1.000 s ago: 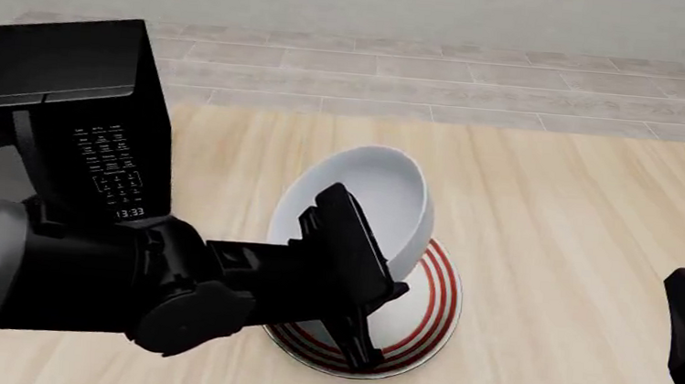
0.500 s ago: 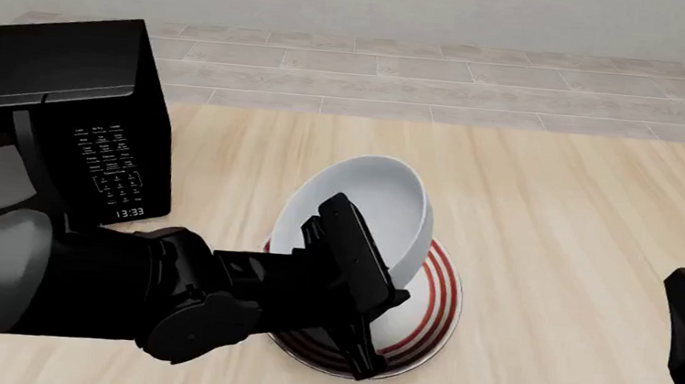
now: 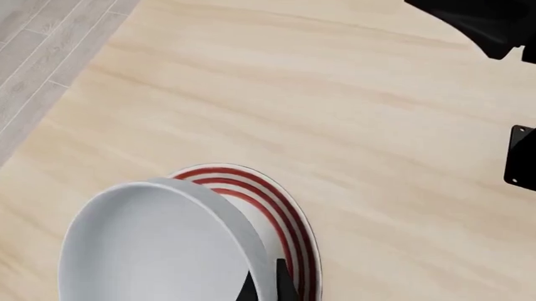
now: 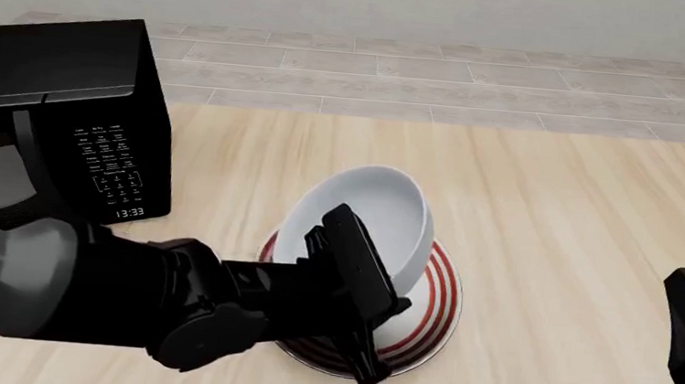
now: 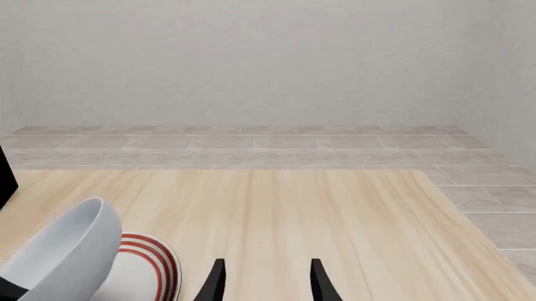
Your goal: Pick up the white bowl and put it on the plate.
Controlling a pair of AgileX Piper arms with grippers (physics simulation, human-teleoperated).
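The left gripper (image 4: 357,289) now sits lower than a second ago, and the left arm (image 4: 90,291) lies flatter over the table. The white bowl (image 4: 365,217), clamped by its rim and tilted, is lower with it, its underside closer to the plate (image 4: 438,300); whether the two touch cannot be told.

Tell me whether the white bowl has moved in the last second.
Yes. The white bowl has sunk toward the plate; its rim sits lower against the microwave.
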